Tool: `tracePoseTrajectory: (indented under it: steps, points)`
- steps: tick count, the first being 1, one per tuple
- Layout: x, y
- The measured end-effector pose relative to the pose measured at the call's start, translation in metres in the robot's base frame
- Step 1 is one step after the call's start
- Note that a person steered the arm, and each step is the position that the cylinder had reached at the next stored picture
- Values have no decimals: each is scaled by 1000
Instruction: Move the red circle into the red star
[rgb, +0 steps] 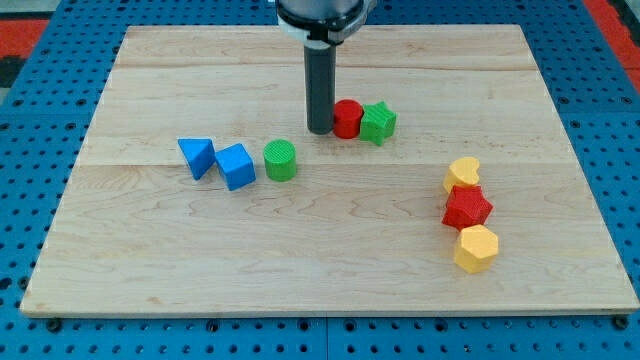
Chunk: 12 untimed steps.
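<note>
The red circle (347, 118) stands upright on the wooden board, above the board's middle. It touches a green star (378, 123) on its right side. My tip (320, 130) is at the red circle's left side, touching it or nearly so. The red star (467, 209) lies at the view's right, well below and to the right of the red circle. It sits between a yellow heart (463, 173) above it and a yellow hexagon (477, 248) below it, touching both.
A green cylinder (281, 160) stands below and left of my tip. A blue cube (236, 166) and a blue triangle (197, 156) lie further left. The wooden board (150, 260) lies on a blue perforated table.
</note>
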<state>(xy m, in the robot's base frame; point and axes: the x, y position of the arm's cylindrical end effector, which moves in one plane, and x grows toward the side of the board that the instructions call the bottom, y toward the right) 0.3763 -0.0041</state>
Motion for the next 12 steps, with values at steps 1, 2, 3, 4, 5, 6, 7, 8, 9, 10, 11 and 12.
tracePoseTrajectory:
  steps: [1, 2, 3, 4, 5, 6, 7, 8, 9, 10, 11, 12]
  points:
    - [-29, -27]
    - [-41, -10]
    - [10, 11]
    - [65, 15]
    - [45, 4]
    - [-7, -12]
    - [-26, 8]
    - [43, 37]
    - [102, 58]
    - [102, 78]
    - [74, 70]
    - [57, 74]
